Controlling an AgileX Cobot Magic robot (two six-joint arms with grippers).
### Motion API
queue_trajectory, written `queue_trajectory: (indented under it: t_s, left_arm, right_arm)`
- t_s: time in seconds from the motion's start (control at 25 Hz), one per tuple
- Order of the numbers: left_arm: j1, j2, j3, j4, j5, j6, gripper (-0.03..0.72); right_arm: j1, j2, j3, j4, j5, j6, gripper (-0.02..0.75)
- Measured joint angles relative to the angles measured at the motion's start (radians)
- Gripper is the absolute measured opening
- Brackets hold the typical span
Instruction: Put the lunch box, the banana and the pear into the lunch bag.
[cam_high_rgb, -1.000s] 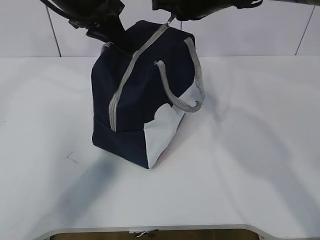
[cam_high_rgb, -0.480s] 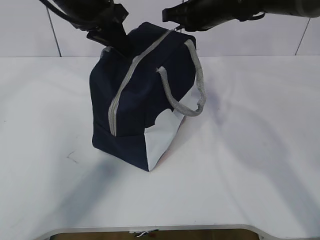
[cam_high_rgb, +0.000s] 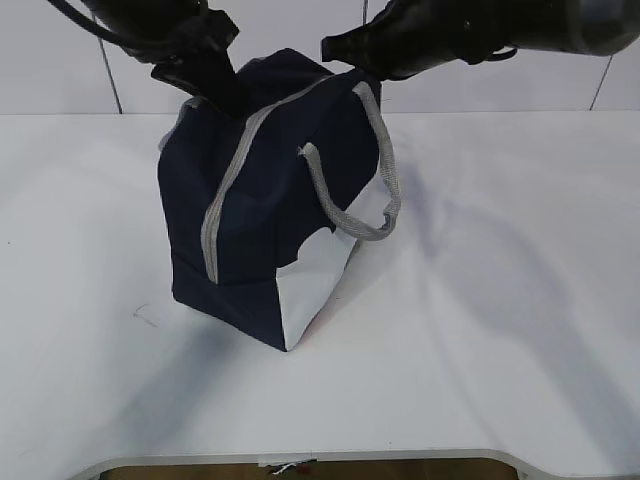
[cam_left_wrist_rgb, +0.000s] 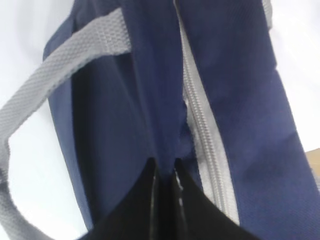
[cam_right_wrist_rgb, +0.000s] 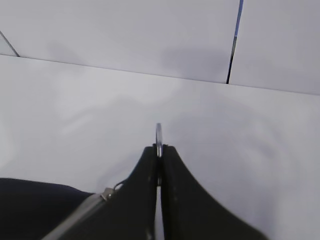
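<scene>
A: Where's the bag (cam_high_rgb: 265, 215)?
B: Upright, mid-worktop (cam_high_rgb: 480, 330), zip (cam_high_rgb: 222, 200) closed, one handle (cam_high_rgb: 375, 165) hanging at 3 o'clock.
A: Left pincer (cam_left_wrist_rgb: 164, 175)?
B: At the bag's 11 o'clock top corner, clamped on a fold of navy fabric.
A: Right pincer (cam_right_wrist_rgb: 159, 150)?
B: At 1 o'clock, pressed together on the ring (cam_right_wrist_rgb: 158, 134)

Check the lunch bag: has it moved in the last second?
Yes. The lunch bag has slid left, toward the small pencil mark on the table.
</scene>
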Motion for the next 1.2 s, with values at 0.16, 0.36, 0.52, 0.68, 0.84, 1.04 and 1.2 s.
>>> queue_trajectory:
  t_s: [0.16, 0.36, 0.52, 0.68, 0.84, 1.04, 1.2]
  left_arm:
    - [0.000, -0.024, 0.002, 0.010, 0.009, -0.002, -0.005]
    - [0.000, -0.028, 0.004, 0.015, 0.011, -0.002, -0.005]
    - [0.000, -0.028, 0.006, 0.020, 0.012, -0.002, -0.005]
    - [0.000, -0.028, 0.006, 0.041, 0.015, -0.006, -0.005]
    - [0.000, -0.028, 0.006, 0.049, 0.027, -0.008, -0.005]
    - [0.000, -0.028, 0.006, 0.051, 0.029, -0.008, -0.005]
    - [0.000, -0.028, 0.006, 0.055, 0.029, -0.008, -0.005]
  right_arm:
    - [-0.003, 0.027, 0.000, 0.023, 0.000, 0.002, 0.013]
    - [-0.004, 0.056, -0.004, 0.041, 0.002, 0.004, 0.013]
    - [-0.006, 0.074, -0.009, 0.081, 0.023, 0.004, 0.013]
    - [-0.010, 0.075, -0.009, 0.151, 0.077, 0.004, 0.012]
    - [-0.012, 0.075, -0.009, 0.219, 0.152, -0.017, 0.012]
    - [-0.012, 0.084, -0.010, 0.236, 0.167, -0.048, 0.013]
    - [-0.012, 0.095, -0.011, 0.244, 0.168, -0.050, 0.013]
